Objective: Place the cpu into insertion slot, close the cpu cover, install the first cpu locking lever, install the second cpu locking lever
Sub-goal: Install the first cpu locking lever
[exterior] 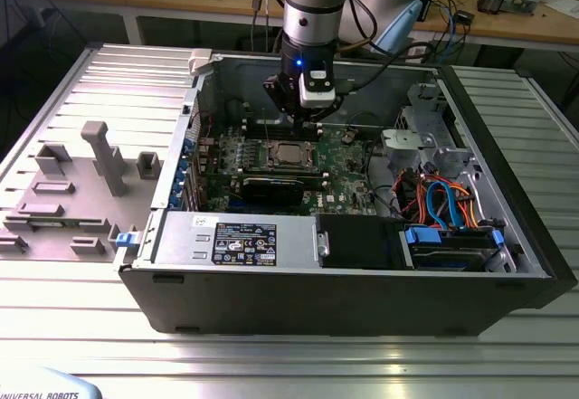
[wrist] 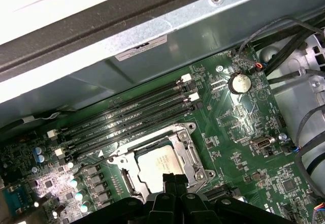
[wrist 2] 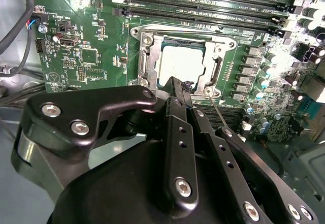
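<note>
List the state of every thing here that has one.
cpu, seated in the insertion slot.
cpu cover, down flat over the cpu's rim.
locking lever, wire arm angled away from the slot's corner, apparently unlatched.
tool, shut, tips at the slot's edge.
computer case, open, side panel off.

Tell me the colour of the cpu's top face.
The cpu is pale silvery-grey metal on top, framed by the cpu cover; clearest in the second wrist view.
</note>
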{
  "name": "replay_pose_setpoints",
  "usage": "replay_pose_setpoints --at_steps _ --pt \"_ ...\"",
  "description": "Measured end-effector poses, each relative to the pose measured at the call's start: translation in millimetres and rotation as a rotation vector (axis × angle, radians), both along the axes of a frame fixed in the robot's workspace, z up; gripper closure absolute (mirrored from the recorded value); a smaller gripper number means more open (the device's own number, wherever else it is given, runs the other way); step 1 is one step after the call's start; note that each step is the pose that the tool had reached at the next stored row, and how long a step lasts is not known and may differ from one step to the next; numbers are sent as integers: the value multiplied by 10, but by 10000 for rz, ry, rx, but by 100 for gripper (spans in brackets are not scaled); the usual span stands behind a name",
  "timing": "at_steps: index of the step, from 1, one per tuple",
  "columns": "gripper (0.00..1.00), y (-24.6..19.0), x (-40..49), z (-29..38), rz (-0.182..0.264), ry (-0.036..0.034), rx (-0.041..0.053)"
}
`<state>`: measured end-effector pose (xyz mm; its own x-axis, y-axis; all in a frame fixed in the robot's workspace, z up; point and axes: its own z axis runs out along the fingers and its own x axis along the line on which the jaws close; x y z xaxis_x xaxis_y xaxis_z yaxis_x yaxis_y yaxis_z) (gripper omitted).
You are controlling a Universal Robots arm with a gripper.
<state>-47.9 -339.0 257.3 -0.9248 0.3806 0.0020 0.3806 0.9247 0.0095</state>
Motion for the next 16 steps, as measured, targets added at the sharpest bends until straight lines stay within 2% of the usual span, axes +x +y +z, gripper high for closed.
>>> replay_pose_setpoints --at_steps 9,16 --pt "89 0 0 0 830 1 -1" --pt "89 0 0 0 837 1 -1"
